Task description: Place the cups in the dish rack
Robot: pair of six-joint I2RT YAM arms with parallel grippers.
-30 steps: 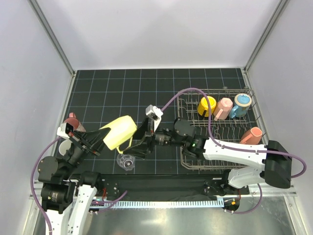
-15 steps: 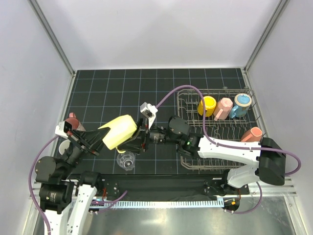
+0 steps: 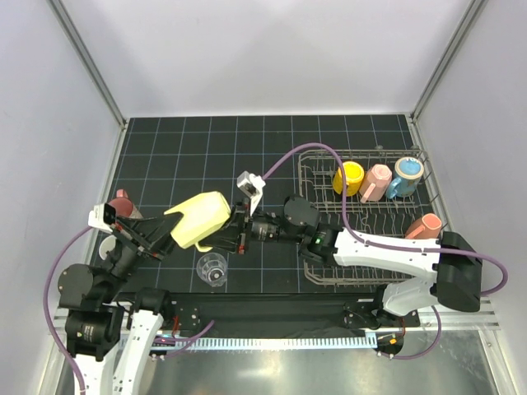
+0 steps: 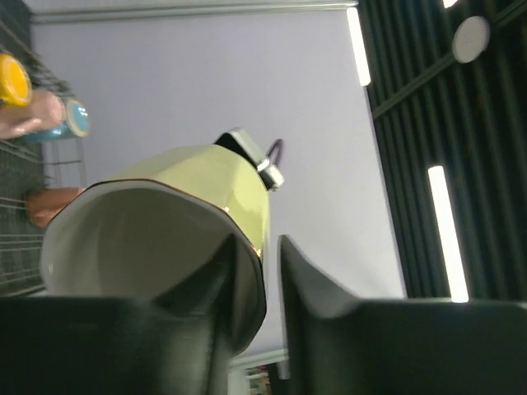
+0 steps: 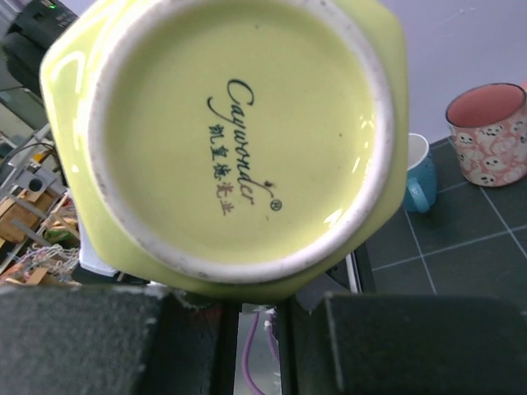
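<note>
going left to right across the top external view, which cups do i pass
white-lined blue mug → maroon mug → pale yellow mug → clear glass → orange-yellow mug → pink mug → blue mug → coral mug

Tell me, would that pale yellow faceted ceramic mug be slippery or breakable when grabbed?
Probably slippery: the pale yellow faceted ceramic mug has a glossy glaze that throws highlights in the right wrist view. Likely stiff yet breakable if dropped onto the black gridded mat below. Its thick wall and broad foot ring suggest some heft and steady standing.
</note>
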